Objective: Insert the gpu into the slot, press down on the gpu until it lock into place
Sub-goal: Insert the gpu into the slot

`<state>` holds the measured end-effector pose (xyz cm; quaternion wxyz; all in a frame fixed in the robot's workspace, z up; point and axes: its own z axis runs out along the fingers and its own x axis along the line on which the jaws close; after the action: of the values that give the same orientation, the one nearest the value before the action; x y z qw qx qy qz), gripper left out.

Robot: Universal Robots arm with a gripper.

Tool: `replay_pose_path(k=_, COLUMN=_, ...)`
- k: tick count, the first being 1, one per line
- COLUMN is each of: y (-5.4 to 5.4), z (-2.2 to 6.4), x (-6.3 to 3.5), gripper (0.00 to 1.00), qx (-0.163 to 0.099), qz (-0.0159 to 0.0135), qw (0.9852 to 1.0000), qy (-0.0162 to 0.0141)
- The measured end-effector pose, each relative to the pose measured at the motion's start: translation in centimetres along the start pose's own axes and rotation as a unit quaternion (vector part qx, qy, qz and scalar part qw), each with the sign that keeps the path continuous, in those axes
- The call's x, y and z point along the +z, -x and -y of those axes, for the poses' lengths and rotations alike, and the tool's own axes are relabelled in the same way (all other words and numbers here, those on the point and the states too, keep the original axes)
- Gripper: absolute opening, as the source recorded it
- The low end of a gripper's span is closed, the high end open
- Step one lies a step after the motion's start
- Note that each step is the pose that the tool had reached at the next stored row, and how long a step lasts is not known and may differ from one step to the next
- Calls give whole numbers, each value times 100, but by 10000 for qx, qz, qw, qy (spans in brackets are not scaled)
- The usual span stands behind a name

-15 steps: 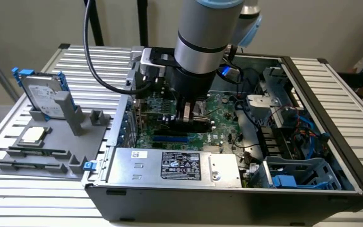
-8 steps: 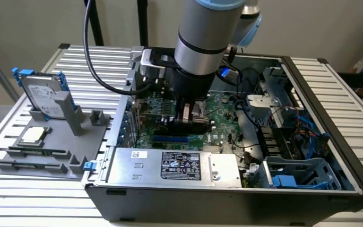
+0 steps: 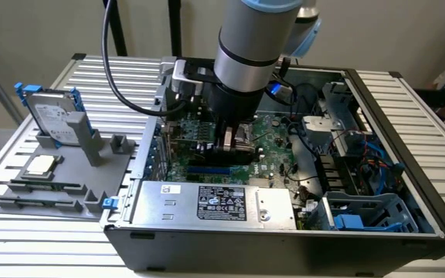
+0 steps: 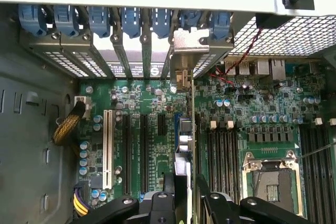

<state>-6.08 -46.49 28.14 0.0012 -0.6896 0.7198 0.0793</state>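
My gripper [image 3: 234, 146] hangs inside the open computer case and is shut on the gpu [image 3: 236, 152], a black card held on edge over the motherboard. In the wrist view the gpu [image 4: 184, 135] runs edge-on away from my gripper [image 4: 184, 195], with one finger on each side of it. Its metal bracket [image 4: 185, 56] sits against the row of rear expansion openings. The bright-blue slot [image 3: 209, 171] shows just below the card in the exterior view. A sliver of the slot [image 4: 176, 121] peeks out beside the card's edge. How deep the card sits cannot be told.
A silver labelled power-supply box [image 3: 215, 202] fills the near part of the case [image 3: 284, 249]. Black memory strips [image 4: 223, 156] and the CPU socket [image 4: 270, 174] lie beside the card. Cables and a blue drive cage [image 3: 361, 214] crowd the exterior view's right. A grey fixture [image 3: 60, 168] holds a hard drive.
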Motion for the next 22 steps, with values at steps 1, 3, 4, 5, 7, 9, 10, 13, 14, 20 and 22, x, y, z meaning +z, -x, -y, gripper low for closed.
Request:
replay_pose_path(k=1, y=0, z=1, x=5, gripper=26, qx=0, qz=1, qw=10000, qy=0)
replay_pose_path(k=3, y=-2, z=2, x=14, gripper=26, qx=2, qz=-10, qw=10000, qy=6)
replay_pose_path(k=4, y=-2, z=2, x=19, gripper=26, qx=4, qz=-21, qw=10000, qy=14)
replay_pose_path(k=5, y=-3, z=3, x=25, gripper=26, qx=6, qz=-38, qw=10000, qy=20)
replay_pose_path(k=7, y=-4, z=4, x=37, gripper=26, qx=11, qz=-65, qw=10000, qy=33)
replay_pose_path(k=9, y=-5, z=4, x=40, gripper=26, qx=12, qz=-68, qw=10000, qy=35)
replay_pose_path(k=10, y=-5, z=5, x=42, gripper=26, qx=12, qz=-68, qw=10000, qy=35)
replay_pose_path(k=13, y=-6, z=7, x=55, gripper=26, qx=11, qz=-69, qw=10000, qy=35)
replay_pose_path(k=14, y=-6, z=7, x=58, gripper=26, qx=11, qz=-71, qw=10000, qy=35)
replay_pose_path(k=20, y=-1, z=4, x=81, gripper=26, qx=13, qz=-81, qw=10000, qy=37)
replay_pose_path(k=22, y=0, z=3, x=84, gripper=26, qx=14, qz=-83, qw=10000, qy=45)
